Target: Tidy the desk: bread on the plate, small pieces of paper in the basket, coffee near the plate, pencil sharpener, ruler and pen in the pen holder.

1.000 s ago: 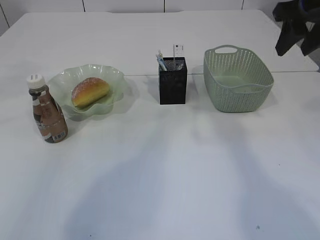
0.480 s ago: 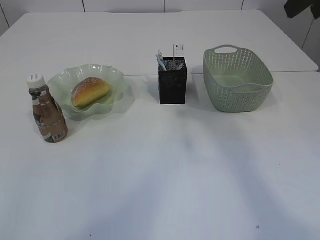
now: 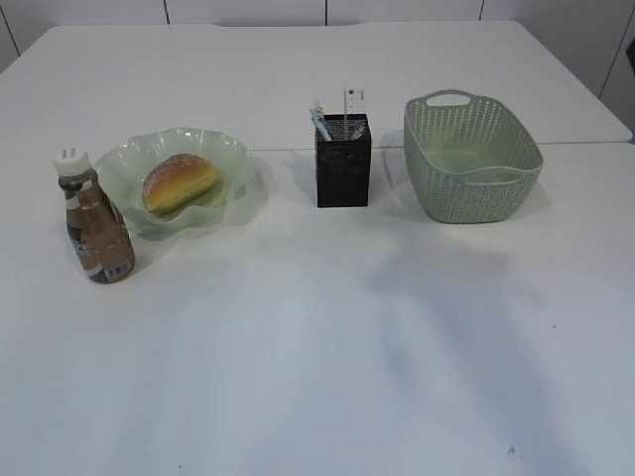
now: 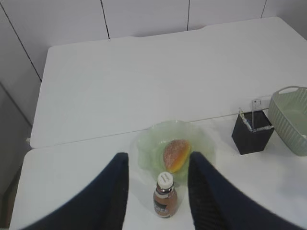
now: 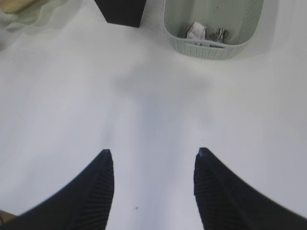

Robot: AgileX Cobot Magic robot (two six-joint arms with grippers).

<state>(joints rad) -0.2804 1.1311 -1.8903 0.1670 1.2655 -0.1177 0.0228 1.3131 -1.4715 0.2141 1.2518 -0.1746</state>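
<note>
Withdrawn from the worktop's [image 3: 317, 347] far right corner: the dark arm seen earlier. Left fingers [image 4: 158, 191] and right fingers [image 5: 153, 187] parted, holding nothing. Bread [image 3: 179, 182] on plate [image 3: 226, 159]; coffee [image 3: 95, 220] beside it; papers [image 5: 205, 32] in basket [image 3: 471, 193]; ruler [image 3: 353, 101] in pen holder [image 3: 342, 169]. Possible fault: coffee toppled if the left gripper later passes low. Plain white worktop, panelled wall behind.

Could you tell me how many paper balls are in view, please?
2: both paper balls lie side by side inside the basket; its wall may hide others.
</note>
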